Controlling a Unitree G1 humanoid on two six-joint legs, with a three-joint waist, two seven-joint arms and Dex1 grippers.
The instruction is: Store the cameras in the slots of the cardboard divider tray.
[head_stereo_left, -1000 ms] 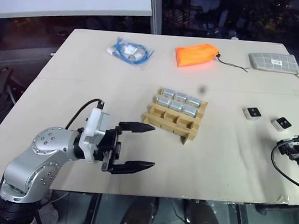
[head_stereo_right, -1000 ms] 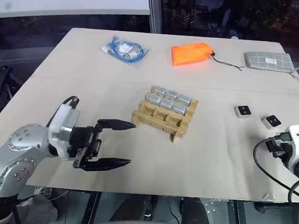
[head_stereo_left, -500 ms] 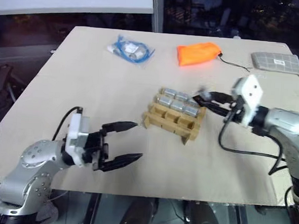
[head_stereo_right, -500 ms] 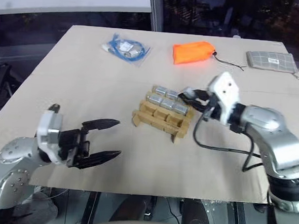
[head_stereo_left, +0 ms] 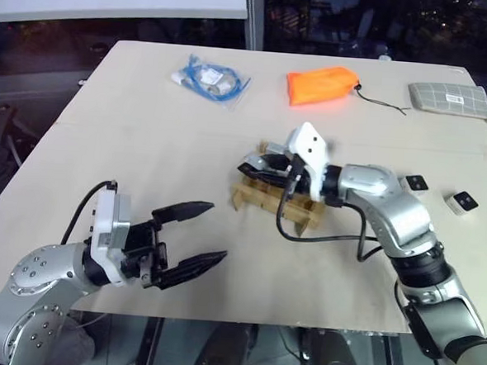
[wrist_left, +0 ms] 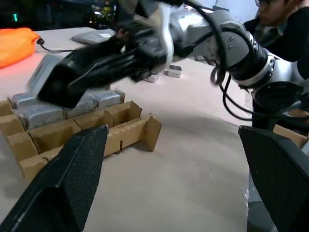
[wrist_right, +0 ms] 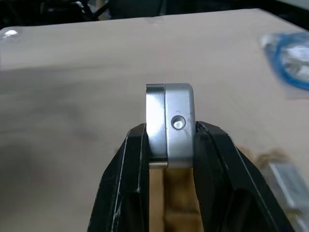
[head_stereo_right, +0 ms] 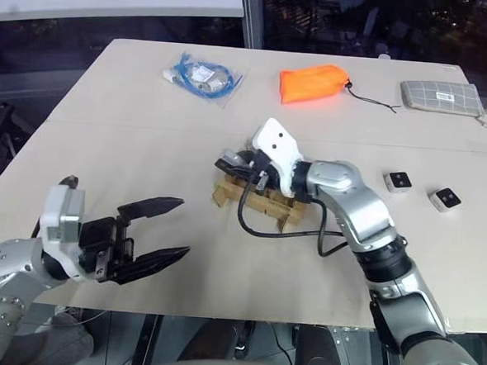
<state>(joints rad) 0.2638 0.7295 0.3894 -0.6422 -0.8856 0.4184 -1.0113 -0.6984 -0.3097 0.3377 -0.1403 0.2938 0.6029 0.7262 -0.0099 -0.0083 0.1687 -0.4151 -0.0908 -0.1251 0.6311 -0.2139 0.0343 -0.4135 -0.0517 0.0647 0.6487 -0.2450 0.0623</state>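
The right gripper point(wrist_right: 169, 159) is pinching a silver camera point(wrist_right: 170, 125) edge-on between its two black fingers, and it is holding it over the cardboard divider tray point(head_stereo_left: 277, 203) in the middle of the table point(head_stereo_left: 146, 152). From the head views the arm is reaching across the tray from the right, so it is covering most of the slots; I think some grey cameras are already sitting in the far rows point(wrist_left: 36, 113), but how many is hard to say. The near row of slots point(wrist_left: 72, 133) is looking empty. Two more cameras point(head_stereo_right: 399, 181) point(head_stereo_right: 445, 198) are lying face-up on the table to the right of the tray, well apart from it.

The left gripper point(head_stereo_left: 190, 237) is hovering near the front-left edge of the table with its fingers spread wide, holding nothing and pointing toward the tray.
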